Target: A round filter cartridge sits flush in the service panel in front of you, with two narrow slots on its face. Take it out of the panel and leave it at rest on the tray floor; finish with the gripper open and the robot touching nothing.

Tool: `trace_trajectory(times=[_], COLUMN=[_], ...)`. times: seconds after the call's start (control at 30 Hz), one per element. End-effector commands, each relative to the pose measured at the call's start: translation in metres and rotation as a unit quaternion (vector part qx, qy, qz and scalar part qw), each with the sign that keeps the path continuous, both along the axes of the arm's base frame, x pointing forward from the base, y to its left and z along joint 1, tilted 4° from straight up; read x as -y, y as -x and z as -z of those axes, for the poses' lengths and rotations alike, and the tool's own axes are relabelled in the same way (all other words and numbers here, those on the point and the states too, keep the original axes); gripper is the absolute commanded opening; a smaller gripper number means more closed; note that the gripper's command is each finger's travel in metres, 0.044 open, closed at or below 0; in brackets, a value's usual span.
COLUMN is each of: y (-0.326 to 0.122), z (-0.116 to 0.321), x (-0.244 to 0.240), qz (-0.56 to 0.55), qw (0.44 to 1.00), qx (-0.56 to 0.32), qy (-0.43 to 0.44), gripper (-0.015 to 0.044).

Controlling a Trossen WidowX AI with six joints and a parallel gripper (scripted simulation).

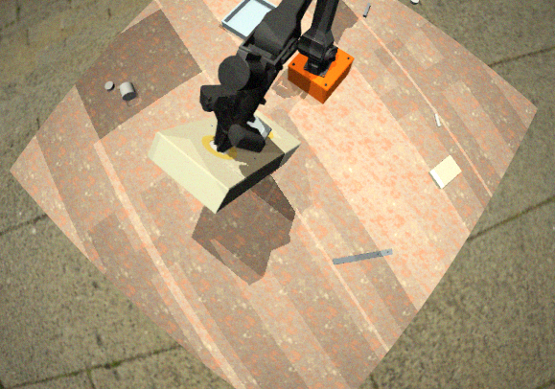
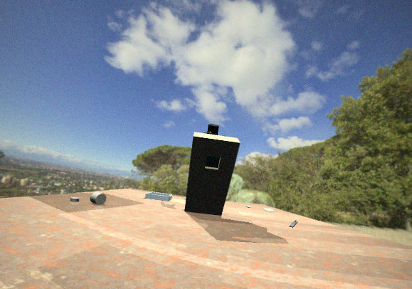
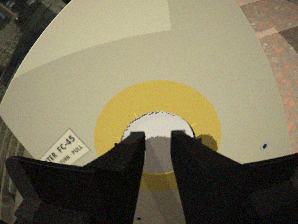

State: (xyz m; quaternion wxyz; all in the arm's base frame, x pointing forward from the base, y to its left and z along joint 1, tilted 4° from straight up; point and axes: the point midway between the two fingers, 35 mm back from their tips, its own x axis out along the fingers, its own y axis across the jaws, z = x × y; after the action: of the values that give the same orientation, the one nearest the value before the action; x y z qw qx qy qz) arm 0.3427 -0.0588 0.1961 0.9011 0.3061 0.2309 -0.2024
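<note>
The cream service panel (image 1: 187,168) (image 2: 206,188) (image 3: 100,75) stands tilted on the table, with a yellow ring (image 3: 107,117) around its opening. The pale round face of the filter cartridge (image 3: 160,122) shows inside that ring; how far it stands out cannot be told. My gripper (image 3: 157,134) is shut on the cartridge, with both fingertips at its face. The two slots are hidden by the fingers. In the exterior view the panel hides the fingers. The tray (image 1: 246,19) (image 2: 158,196) lies beyond the panel, near the arm's base.
An orange base block (image 1: 342,64) carries the arm. A grey cylinder (image 1: 127,91) (image 2: 98,198) and a small disc (image 1: 109,85) (image 2: 75,199) lie to one side. A cream block (image 1: 446,171) (image 2: 269,210) and a grey bar (image 1: 361,257) (image 2: 293,223) lie on the other.
</note>
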Motion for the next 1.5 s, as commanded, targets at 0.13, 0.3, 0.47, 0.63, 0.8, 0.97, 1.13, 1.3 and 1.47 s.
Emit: trace_trajectory(times=[0.13,0.3,0.47,0.63,0.8,0.97,1.13,1.3,1.47], y=[0.016,0.036,0.056,0.059,0.064,0.072,0.08,0.087,0.093], z=[-0.014,-0.026,-0.037,-0.038,-0.029,-0.014,0.002,0.017,0.031], x=[-0.007,-0.012,-0.017,-0.017,-0.018,-0.018,-0.019,-0.019,-0.019], qz=[-0.001,-0.007,-0.013,-0.014,-0.014,-0.014,-0.014,-0.014,-0.014], qw=[1.0,1.0,1.0,1.0,1.0,1.0,1.0,1.0,1.0], qx=[-0.001,-0.004,-0.007,-0.007,-0.008,-0.008,-0.008,-0.009,-0.009], qy=[-0.006,0.002,0.01,0.011,0.011,0.011,0.011,0.011,0.011], gripper=[0.0,0.0,0.0,0.0,0.0,0.0,0.0,0.0,0.0])
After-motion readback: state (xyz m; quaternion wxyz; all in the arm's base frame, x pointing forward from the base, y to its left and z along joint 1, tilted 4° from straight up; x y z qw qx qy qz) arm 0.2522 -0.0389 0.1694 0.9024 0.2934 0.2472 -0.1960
